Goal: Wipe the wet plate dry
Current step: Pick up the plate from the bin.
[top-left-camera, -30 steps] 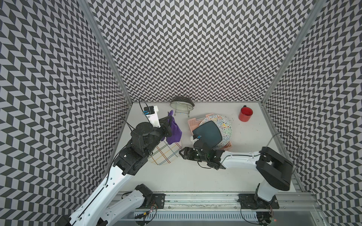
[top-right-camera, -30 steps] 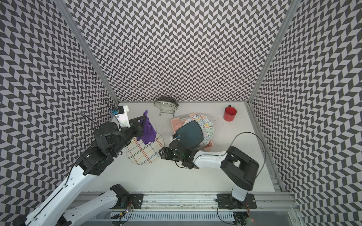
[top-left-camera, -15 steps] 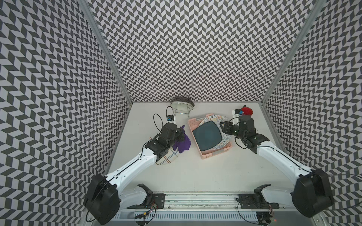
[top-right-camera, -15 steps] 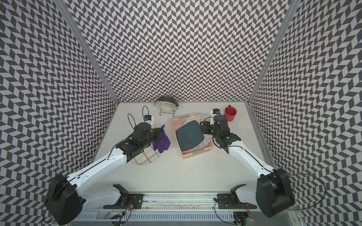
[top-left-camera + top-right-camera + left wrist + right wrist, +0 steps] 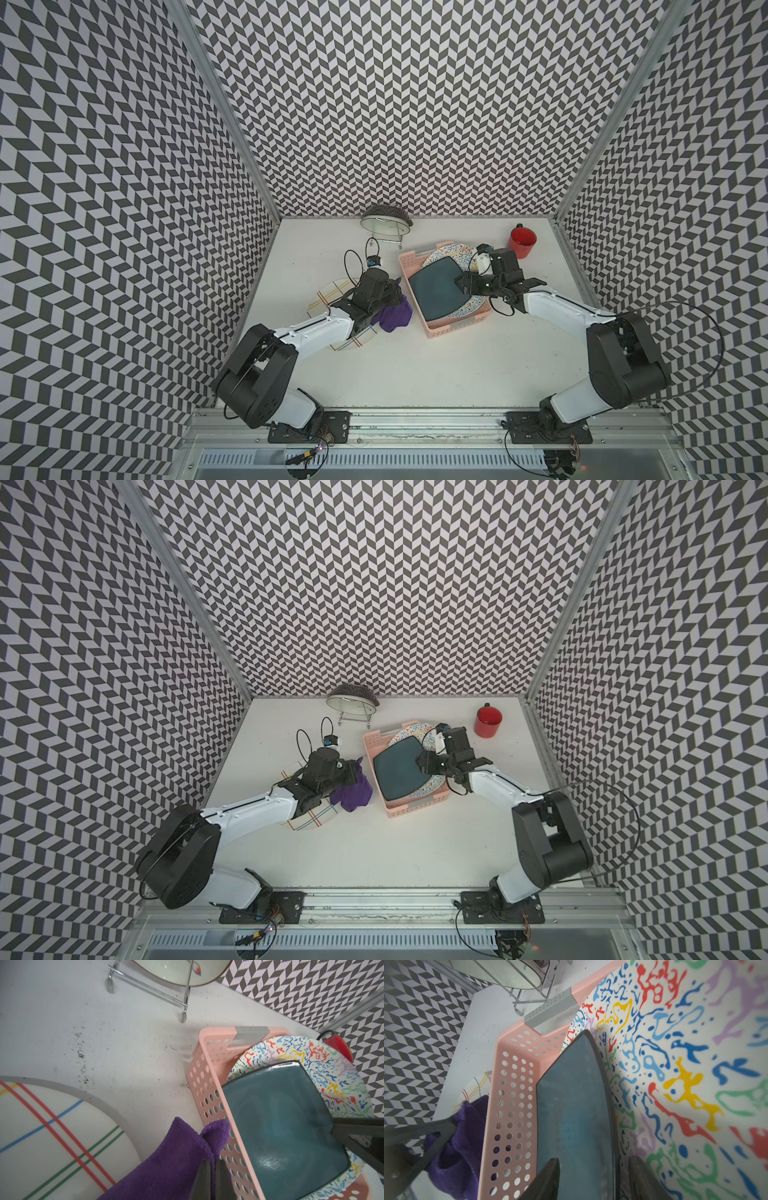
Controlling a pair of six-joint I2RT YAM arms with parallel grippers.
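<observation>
A dark teal square plate [image 5: 434, 291] [image 5: 399, 771], glistening in spots, leans on a colourful speckled plate [image 5: 451, 251] inside a pink perforated basket [image 5: 405, 266]. My right gripper [image 5: 593, 1165] [image 5: 461, 284] is open astride the teal plate's [image 5: 575, 1105] right corner. One finger lies over its face. The other sits behind its rim, with a thin strip of the speckled plate [image 5: 695, 1064] showing between. My left gripper [image 5: 214, 1167] [image 5: 397, 293] is shut on a purple cloth [image 5: 166, 1163] [image 5: 395, 316], which hangs just outside the basket's [image 5: 207, 1084] left wall.
A white plate with coloured stripes [image 5: 328, 291] [image 5: 52, 1136] lies flat under my left arm. At the back wall, a wire rack holds a bowl [image 5: 385, 220] on edge. A red mug [image 5: 523, 242] stands behind the right gripper, near the right wall.
My right gripper has come in from beside the striped plate onto the teal plate's corner, with its jaws narrower. The left gripper still holds the cloth beside the basket.
</observation>
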